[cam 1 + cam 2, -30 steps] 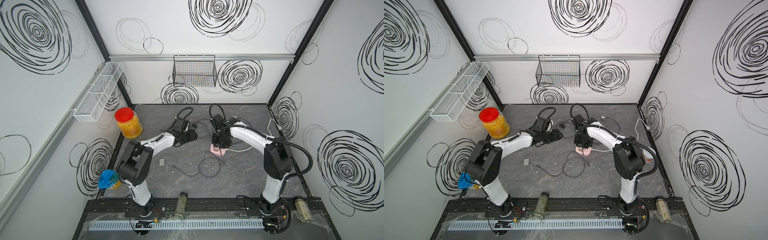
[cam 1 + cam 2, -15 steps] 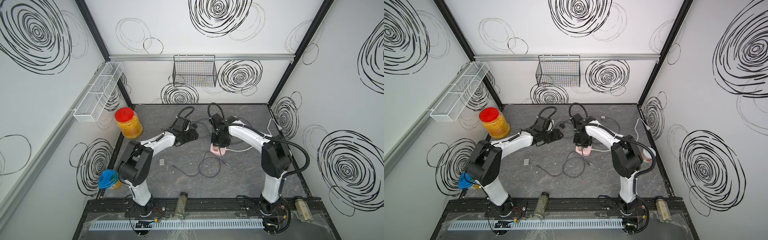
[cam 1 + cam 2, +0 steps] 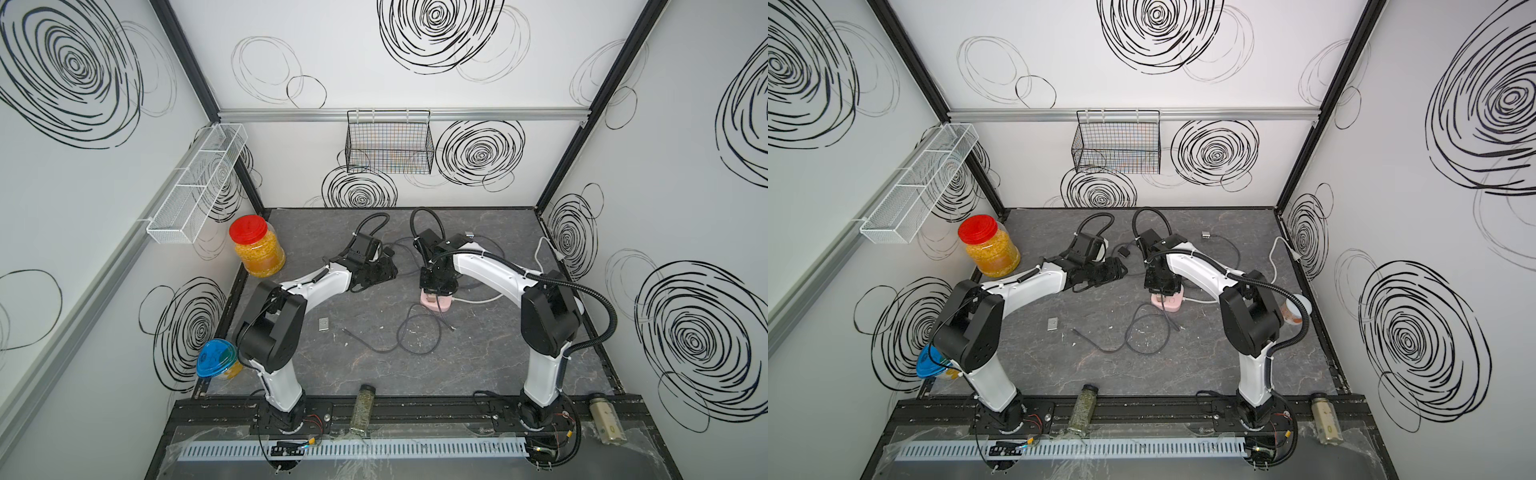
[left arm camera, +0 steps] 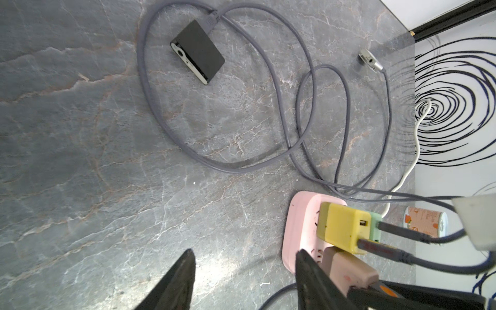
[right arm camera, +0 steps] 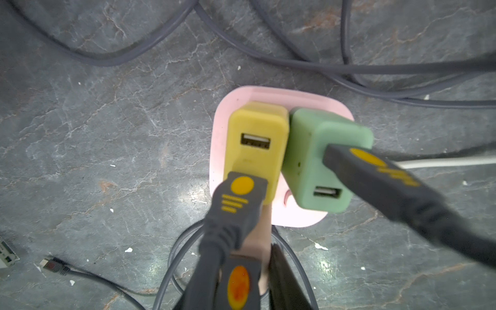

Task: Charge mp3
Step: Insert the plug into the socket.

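Observation:
A small flat silver device (image 3: 323,323), which I take for the mp3, lies alone on the dark table. A loose cable end (image 3: 345,331) lies just right of it. My right gripper (image 5: 257,279) is shut on a beige charger block (image 5: 261,241) with a grey cable plugged in, at the pink power strip (image 5: 276,96) beside a yellow block (image 5: 255,139) and a green one (image 5: 316,161). My left gripper (image 4: 245,257) is open and empty, one fingertip beside the strip (image 4: 298,228). In both top views the grippers (image 3: 388,268) (image 3: 1163,291) face each other mid-table.
A black box (image 4: 197,59) and a silver clip device (image 4: 371,60) lie on grey cables at the back. A red-lidded jar (image 3: 255,247) stands at the left, a blue-lidded tub (image 3: 216,363) by the left arm, an orange can (image 3: 1291,311) at the right, and bottles (image 3: 363,409) on the front rail.
The right arm's elbow has shifted slightly to the left while its gripper stays at the power strip. The left arm has not moved.

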Tool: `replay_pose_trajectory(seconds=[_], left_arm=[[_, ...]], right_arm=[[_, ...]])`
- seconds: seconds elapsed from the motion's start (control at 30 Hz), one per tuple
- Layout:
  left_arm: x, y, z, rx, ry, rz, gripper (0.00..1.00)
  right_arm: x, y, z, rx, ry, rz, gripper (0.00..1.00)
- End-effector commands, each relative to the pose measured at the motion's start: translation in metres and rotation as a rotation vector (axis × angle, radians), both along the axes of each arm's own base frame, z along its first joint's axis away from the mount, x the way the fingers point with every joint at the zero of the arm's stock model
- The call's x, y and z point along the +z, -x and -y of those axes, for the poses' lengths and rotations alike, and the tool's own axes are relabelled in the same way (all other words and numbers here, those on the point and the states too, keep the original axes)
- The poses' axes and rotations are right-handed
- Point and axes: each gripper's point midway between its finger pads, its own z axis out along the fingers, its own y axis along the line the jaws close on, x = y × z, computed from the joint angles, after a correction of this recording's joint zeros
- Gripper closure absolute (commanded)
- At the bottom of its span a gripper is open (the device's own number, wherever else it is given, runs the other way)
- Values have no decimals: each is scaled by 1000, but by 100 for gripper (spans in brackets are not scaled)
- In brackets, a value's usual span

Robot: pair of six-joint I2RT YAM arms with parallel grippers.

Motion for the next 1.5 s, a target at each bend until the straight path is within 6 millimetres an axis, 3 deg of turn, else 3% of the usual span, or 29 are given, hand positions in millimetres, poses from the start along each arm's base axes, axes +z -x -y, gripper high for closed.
replay_pose_trajectory(seconds=[0.0, 0.13, 0.53, 0.77, 1.1, 1.33, 1.47], left_arm=[[5, -6, 2, -1, -9, 24, 37], [4, -7, 4, -1, -5, 23, 37], [2, -4, 3, 4, 1, 15, 38], [4, -7, -1, 14, -3, 24, 38], [1, -4, -3, 24, 8, 21, 38], [2, -3, -4, 23, 22, 23, 38], [0, -4, -6, 26, 21, 18, 38]], right_arm=[[-61, 24, 18, 14, 110, -123, 100], [-59, 30, 27, -5, 104, -118, 100], [-64, 7, 24, -10, 110, -53, 100], [-55, 21, 40, -37, 91, -41, 100], [-56, -1, 37, -105, 47, 10, 100], [-42, -5, 48, -42, 52, 53, 100], [-48, -5, 45, -13, 98, 10, 100]])
